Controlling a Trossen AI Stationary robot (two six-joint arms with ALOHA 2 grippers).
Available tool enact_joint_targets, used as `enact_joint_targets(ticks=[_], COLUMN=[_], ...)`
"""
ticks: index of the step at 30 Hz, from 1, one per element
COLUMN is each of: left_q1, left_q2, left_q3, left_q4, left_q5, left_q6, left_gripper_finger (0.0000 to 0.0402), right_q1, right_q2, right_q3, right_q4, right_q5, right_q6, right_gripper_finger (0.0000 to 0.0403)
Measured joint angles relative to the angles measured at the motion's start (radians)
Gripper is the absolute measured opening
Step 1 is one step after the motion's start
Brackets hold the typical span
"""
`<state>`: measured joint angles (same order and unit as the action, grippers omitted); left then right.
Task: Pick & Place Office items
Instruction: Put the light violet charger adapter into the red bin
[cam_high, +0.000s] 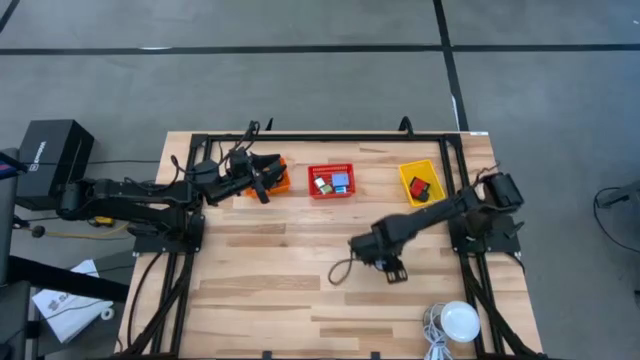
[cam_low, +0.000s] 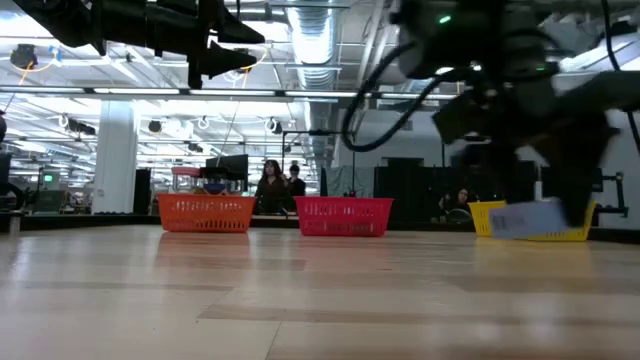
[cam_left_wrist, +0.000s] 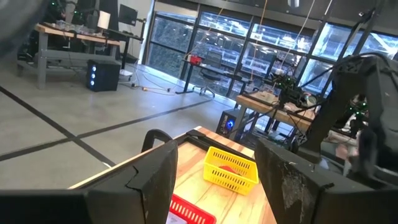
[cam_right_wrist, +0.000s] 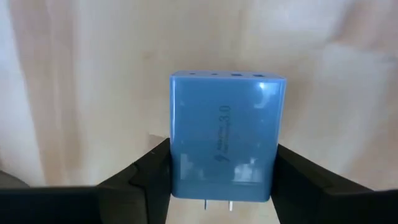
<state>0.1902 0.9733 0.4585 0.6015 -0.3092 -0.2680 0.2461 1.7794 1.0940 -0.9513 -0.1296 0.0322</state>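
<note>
Right gripper (cam_right_wrist: 221, 177) clamped on a blue block (cam_right_wrist: 225, 137), a finger (cam_right_wrist: 143, 177) pressed to each side face. Block looks like a charger: two metal prongs show at the gripper end, its long axis runs straight out from the fingers, printed face toward the wrist camera. In the low view the block (cam_low: 527, 219) hangs above the table (cam_high: 270, 290), flat and slightly tilted. From above, right gripper (cam_high: 392, 268) sits over the table's middle, right of centre, well clear of the baskets.

Left gripper (cam_high: 262, 185) raised over the orange basket (cam_high: 279, 178), fingers (cam_left_wrist: 152, 180) partly open, nothing between them.

Red basket (cam_high: 331, 181) at the back centre holds small blue, white and green pieces. Yellow basket (cam_high: 421, 183) to its right holds a red piece and a dark one. White dome (cam_high: 460, 322) near the front right edge.
</note>
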Motion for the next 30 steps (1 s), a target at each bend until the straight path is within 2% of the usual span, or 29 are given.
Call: enact_joint_targets(ticks=[6,13,20,22,26,30], left_q1=[0.0,0.0,0.0,0.0,0.0,0.0], left_q2=[0.0,0.0,0.0,0.0,0.0,0.0], left_q3=[0.0,0.0,0.0,0.0,0.0,0.0], left_q4=[0.002,0.007,0.007,0.008,0.009,0.01], left_q5=[0.0,0.0,0.0,0.0,0.0,0.0], left_q6=[0.001,0.001,0.001,0.001,0.001,0.001], left_gripper_finger=[0.0209,0.0209,0.0209,0.0209,0.0209,0.0209], right_q1=[-0.143,-0.335,-0.537,-0.575,-0.614,-0.63], right_q2=[0.0,0.0,0.011,0.011,0.03,0.055], right_q3=[0.116,0.317,0.365,0.364,0.361,0.367], right_q4=[-0.099,-0.142,0.114,0.143,0.247,0.367], right_q5=[0.012,0.179,0.179,0.14,0.082,0.073], right_q6=[-0.23,-0.454,-0.514,-0.514,-0.51,-0.447], right_gripper_finger=[0.0207,0.0202,0.0216,0.0217,0.021,0.0214])
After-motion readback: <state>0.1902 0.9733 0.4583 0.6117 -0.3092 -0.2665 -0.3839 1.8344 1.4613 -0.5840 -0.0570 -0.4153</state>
